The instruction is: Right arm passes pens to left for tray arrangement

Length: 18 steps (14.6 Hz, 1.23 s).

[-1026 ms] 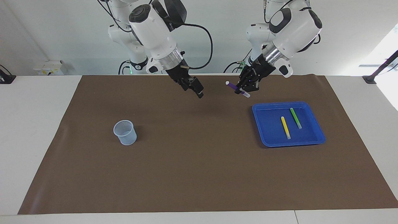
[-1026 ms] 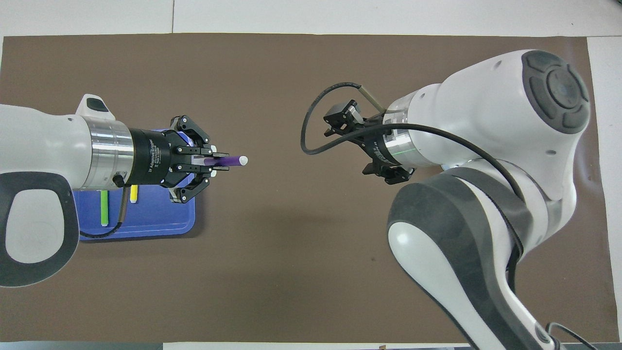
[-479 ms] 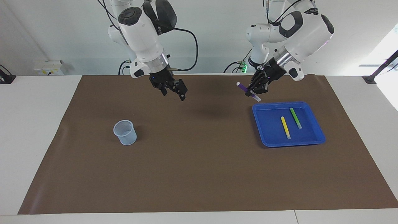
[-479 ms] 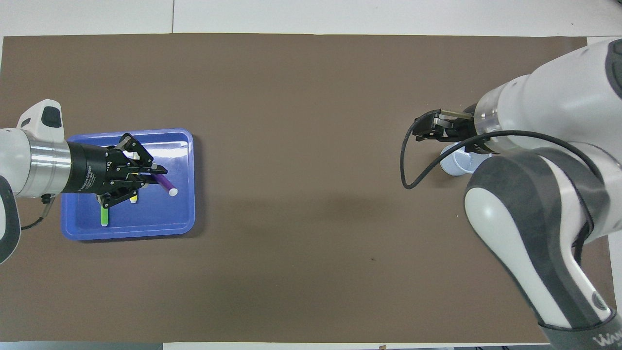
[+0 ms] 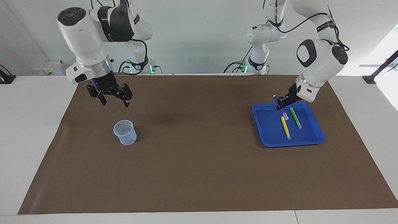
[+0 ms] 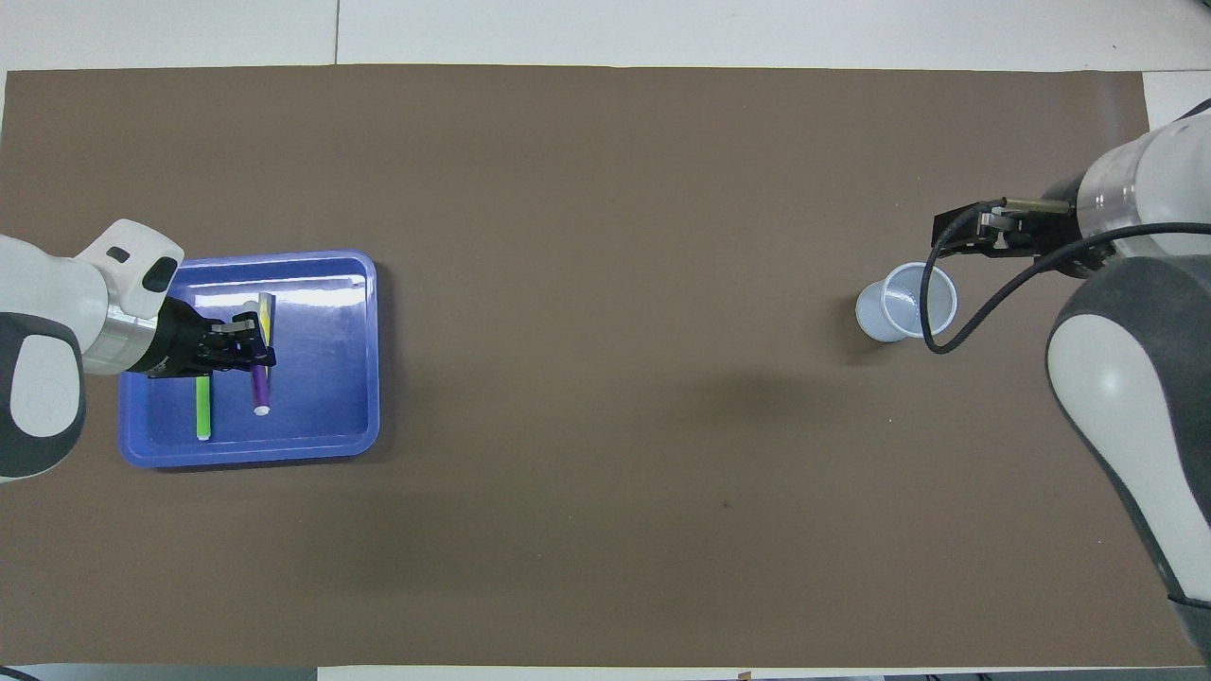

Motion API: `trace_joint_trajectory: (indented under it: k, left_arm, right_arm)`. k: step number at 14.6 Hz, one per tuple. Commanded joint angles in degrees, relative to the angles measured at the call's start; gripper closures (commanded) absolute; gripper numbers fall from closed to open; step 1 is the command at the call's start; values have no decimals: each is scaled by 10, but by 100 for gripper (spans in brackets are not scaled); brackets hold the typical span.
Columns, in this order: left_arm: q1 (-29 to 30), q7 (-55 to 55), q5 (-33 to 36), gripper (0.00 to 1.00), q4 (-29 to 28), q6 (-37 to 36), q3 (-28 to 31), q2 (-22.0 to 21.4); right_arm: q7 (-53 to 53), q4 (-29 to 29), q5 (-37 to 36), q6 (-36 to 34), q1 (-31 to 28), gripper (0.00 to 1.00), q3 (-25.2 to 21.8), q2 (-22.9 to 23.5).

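Purple pen point(image 5: 280, 106) hangs tilted over the tray point(image 5: 317, 141), clamped in the downward-angled left gripper point(image 5: 282, 103).

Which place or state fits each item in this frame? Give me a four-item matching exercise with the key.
Column one:
1. purple pen
2. yellow pen
3. mesh cup
4. right pincer

Column two:
A. lying flat in the blue tray
B. open, holding nothing
C. held in the shut left pincer over the tray
D. standing on the brown mat, toward the right arm's end

Pairs: 1-C, 2-A, 3-D, 4-B
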<state>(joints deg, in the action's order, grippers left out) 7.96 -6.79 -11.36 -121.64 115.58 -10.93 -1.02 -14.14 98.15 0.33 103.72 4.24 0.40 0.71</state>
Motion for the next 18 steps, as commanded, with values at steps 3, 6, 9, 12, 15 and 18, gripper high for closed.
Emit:
trace_joint_trajectory:
  k: [3,6,9,12,15,18]
  left_arm:
    - [-7,62,56,100,0,68,-4,58]
    - [-13,61,79,100,-2,100,-4,85]
    - [-16,49,79,100,-12,135,-4,104]
    - [-26,39,79,100,-12,154,-4,117]
    - [-24,39,79,100,-12,157,-4,118]
    - [-24,42,79,80,-16,156,-5,118]
  right_arm:
    - [10,-23,-13,-51,-16,0,7,-15]
    - [22,-23,-31,-72,-26,0,20,-24]
    - [22,-13,-31,-73,-38,0,32,-33]
    - [19,-13,-16,-69,-49,0,38,-33]
    - [15,-14,-13,-65,-45,0,38,-33]
    - [18,-17,-14,-63,-44,0,33,-31]
